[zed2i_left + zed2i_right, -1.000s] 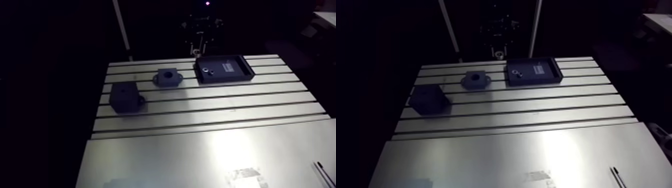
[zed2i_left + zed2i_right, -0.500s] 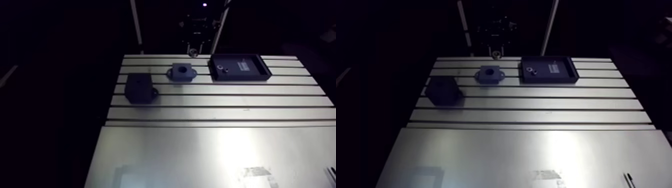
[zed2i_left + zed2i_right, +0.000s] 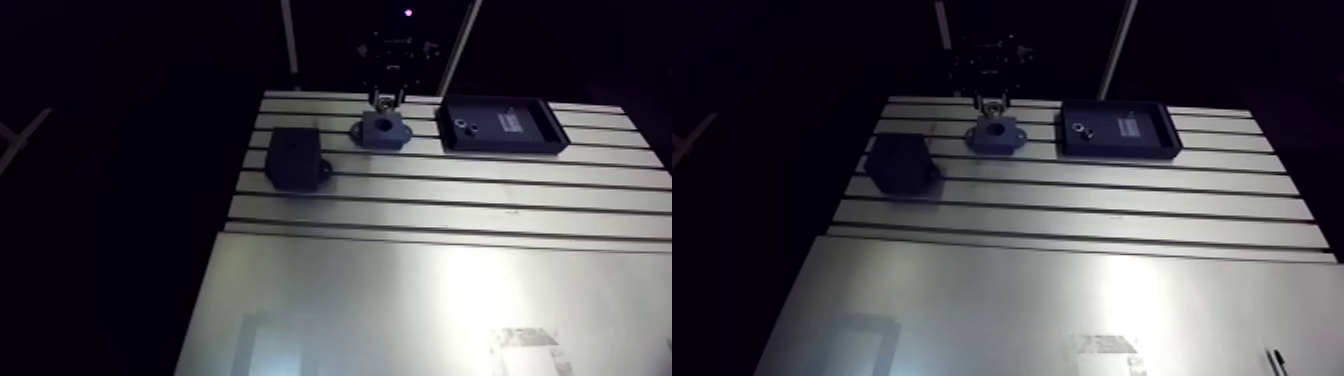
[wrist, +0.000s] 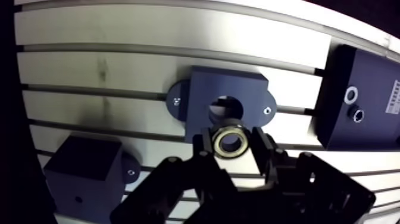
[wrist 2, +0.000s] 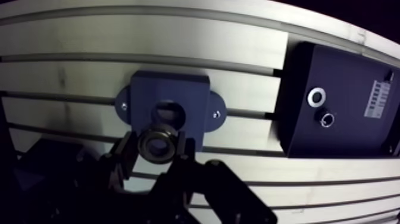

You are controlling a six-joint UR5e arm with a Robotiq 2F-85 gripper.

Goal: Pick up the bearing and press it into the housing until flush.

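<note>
The gripper (image 5: 158,146), clamped on the bearing (image 4: 230,142), has moved in from the counter's (image 4: 119,36) far edge and now hovers over the housing (image 4: 202,89). Its hole (image 4: 226,108) lies just at the bearing's 12 o'clock, so alignment, then pressing, looks next.
</note>
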